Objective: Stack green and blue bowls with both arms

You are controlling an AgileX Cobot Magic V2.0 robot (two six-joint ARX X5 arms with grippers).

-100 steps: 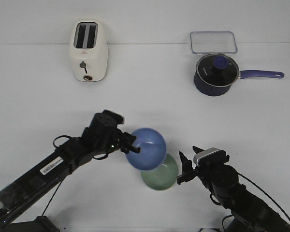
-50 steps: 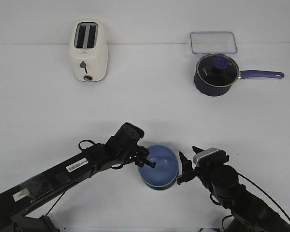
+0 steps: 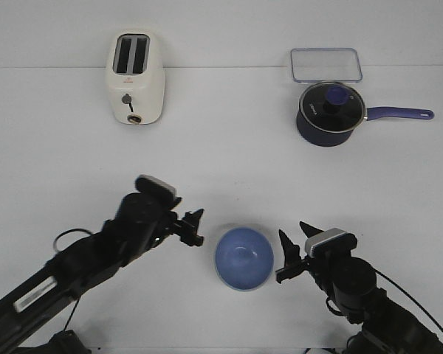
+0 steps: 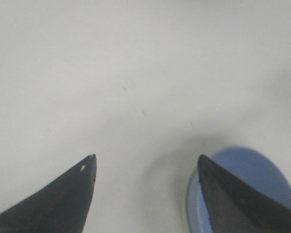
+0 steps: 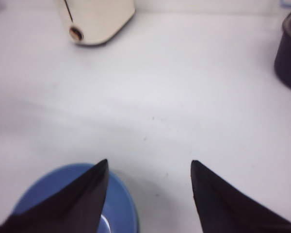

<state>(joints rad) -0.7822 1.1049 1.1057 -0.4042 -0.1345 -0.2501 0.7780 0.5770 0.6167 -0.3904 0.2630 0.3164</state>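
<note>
We see the white bench (image 3: 59,147) and, near its front edge, the periwinkle blue matte bowl (image 3: 244,257) nested in the pale green bowl (image 4: 188,201), only a rim showing. Left tool (image 3: 193,228) spread wide, empty, just beside it; right tool (image 3: 295,251) likewise spread, empty.

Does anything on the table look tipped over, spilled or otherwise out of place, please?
Nothing stands out. The blue bowl sits upright, nested in the green bowl, whose rim just shows. The toaster and lidded saucepan stand upright.
</note>
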